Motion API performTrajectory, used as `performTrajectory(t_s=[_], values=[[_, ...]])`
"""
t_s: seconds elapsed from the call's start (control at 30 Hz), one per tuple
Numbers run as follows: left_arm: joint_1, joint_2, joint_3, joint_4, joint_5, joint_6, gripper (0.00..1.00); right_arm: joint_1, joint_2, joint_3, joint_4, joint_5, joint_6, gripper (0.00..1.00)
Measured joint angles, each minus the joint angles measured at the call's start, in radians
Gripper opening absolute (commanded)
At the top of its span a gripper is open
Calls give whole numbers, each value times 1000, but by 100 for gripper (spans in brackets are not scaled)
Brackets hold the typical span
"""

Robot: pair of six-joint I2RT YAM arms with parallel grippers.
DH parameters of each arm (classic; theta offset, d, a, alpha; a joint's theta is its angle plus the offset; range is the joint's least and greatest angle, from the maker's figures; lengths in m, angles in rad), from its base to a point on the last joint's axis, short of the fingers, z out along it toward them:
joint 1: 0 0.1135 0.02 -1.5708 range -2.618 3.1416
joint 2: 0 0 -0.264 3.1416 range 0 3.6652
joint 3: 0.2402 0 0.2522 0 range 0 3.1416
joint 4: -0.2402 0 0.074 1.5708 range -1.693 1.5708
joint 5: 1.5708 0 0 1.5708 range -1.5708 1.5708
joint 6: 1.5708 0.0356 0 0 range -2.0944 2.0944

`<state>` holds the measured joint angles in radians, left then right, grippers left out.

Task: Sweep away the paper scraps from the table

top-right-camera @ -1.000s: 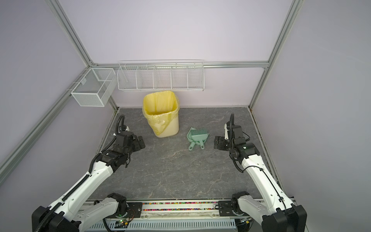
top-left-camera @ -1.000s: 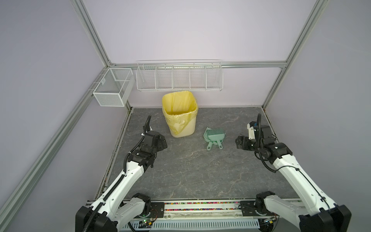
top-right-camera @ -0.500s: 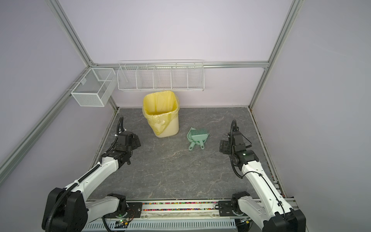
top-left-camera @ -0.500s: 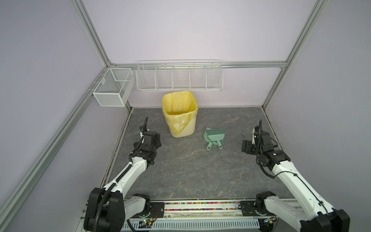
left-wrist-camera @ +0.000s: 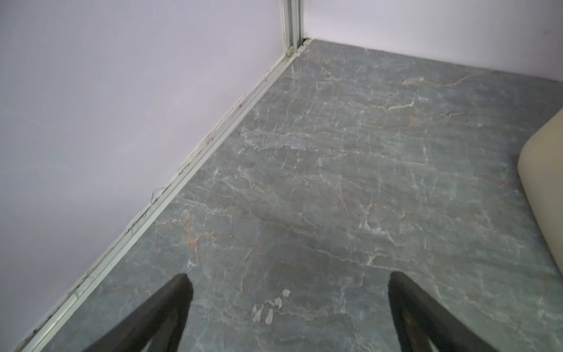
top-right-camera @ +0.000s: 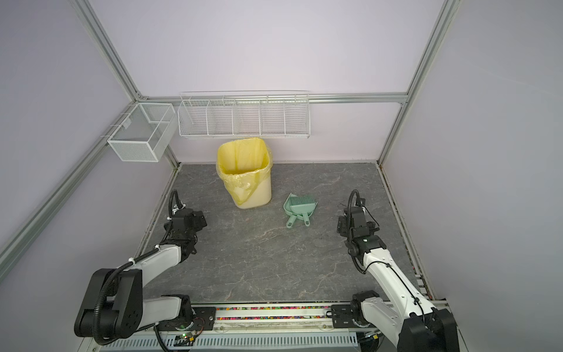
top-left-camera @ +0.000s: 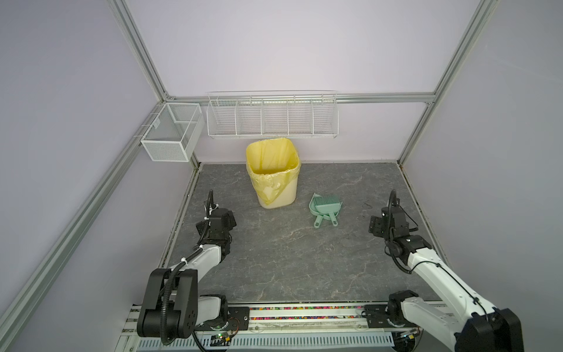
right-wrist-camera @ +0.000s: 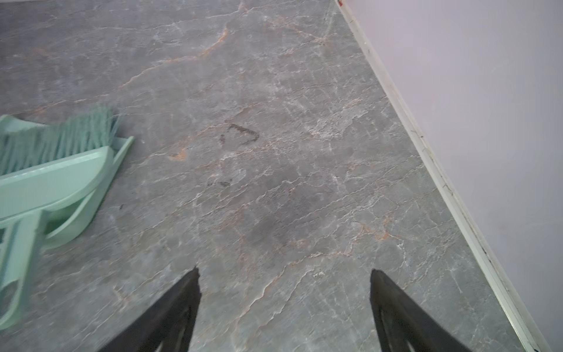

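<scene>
No paper scraps show in any view. The dark grey veined table [top-left-camera: 289, 259] lies bare between my arms. At its left side my left gripper [top-left-camera: 227, 219] [left-wrist-camera: 288, 280] hangs low over the slab, open, with only table between its fingers. Over the right side my right gripper [top-left-camera: 375, 227] [right-wrist-camera: 285, 274] also stands open and holds nothing. A mint-green dustpan [top-left-camera: 326, 208] [right-wrist-camera: 61, 179] rests at mid table with the brush [right-wrist-camera: 61, 134] lying in it, a short way left of my right gripper.
A cream bin with a yellow liner [top-left-camera: 274, 173] [left-wrist-camera: 545, 183] stands at the back, left of the dustpan. White wire baskets [top-left-camera: 272, 115] hang on the back wall and a mesh box [top-left-camera: 172, 132] on the left wall. Aluminium frame rails [left-wrist-camera: 213, 146] edge the table.
Both arms have folded back toward the front rail and their grippers have sunk lower, the left one drifting left, the right one right. Both grippers stayed open. Dustpan and bin have not moved.
</scene>
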<state>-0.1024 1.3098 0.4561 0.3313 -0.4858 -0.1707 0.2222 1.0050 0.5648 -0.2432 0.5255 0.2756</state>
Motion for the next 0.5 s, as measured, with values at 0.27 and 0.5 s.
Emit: performTrajectory(t_s=[0.27, 0.5], values=[[51, 65, -6, 208, 70, 29, 100, -5, 50, -84, 236, 130, -26, 89], [74, 167, -96, 455, 137, 48, 100, -11, 212, -137, 482, 224, -39, 89]])
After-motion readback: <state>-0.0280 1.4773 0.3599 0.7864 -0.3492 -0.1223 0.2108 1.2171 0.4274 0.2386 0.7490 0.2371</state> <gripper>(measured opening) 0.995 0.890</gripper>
